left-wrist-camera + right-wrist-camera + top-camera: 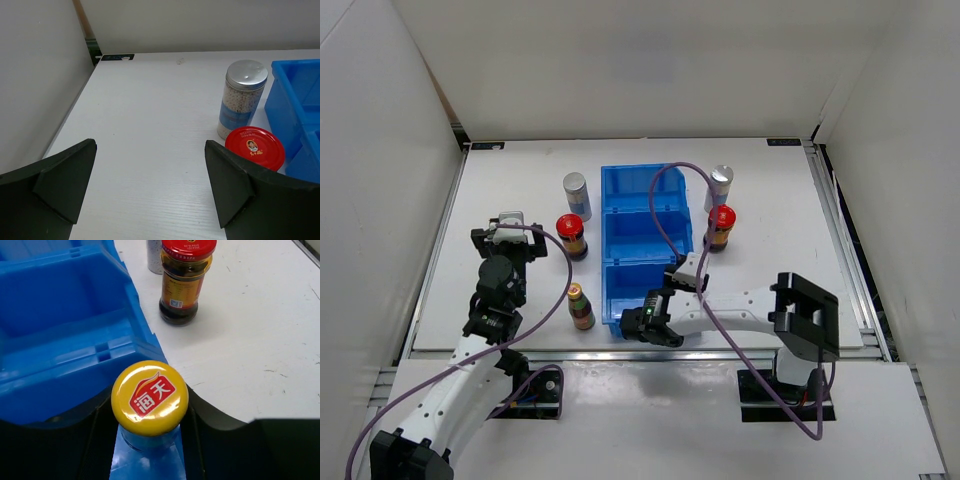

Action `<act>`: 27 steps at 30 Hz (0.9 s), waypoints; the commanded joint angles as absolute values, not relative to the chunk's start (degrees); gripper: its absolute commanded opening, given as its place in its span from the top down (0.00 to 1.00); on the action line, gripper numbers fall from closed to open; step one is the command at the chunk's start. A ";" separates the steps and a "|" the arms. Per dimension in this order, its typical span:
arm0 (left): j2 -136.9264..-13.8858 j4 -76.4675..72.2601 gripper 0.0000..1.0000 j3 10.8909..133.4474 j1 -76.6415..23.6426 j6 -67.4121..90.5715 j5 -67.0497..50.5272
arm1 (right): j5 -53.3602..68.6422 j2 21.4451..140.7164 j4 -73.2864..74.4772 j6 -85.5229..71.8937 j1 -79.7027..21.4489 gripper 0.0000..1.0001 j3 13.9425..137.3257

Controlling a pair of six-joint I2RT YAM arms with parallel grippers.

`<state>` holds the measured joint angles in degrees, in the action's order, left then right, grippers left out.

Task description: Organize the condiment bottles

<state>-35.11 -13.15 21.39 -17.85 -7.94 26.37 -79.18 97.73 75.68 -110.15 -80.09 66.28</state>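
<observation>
White counter (510, 190), white panel walls on three sides. Left gripper (150, 150) jaws wide apart; right gripper (655, 325) jaws clamp yellow-capped bottle (150, 397) at blue bin (605, 220) near edge.

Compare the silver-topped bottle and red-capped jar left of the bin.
The silver-topped bottle holds pale grains; the red-capped jar holds dark brown contents. The bottle's cap is plain metal, the jar's red with a logo. The bottle stands farther back than the jar. Both stand upright outside the blue bin.
</observation>
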 commanded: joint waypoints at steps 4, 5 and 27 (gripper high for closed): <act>-34.63 -12.39 0.00 22.76 -18.02 -7.91 25.40 | -93.52 101.51 93.69 -123.39 -79.01 0.83 66.88; -34.63 -12.39 0.00 22.76 -18.02 -7.91 25.40 | -93.52 101.51 93.69 -123.40 -79.01 0.83 66.88; -34.63 -12.39 0.00 22.76 -18.02 -8.96 25.40 | -91.83 96.68 93.69 -92.75 -78.49 0.00 97.87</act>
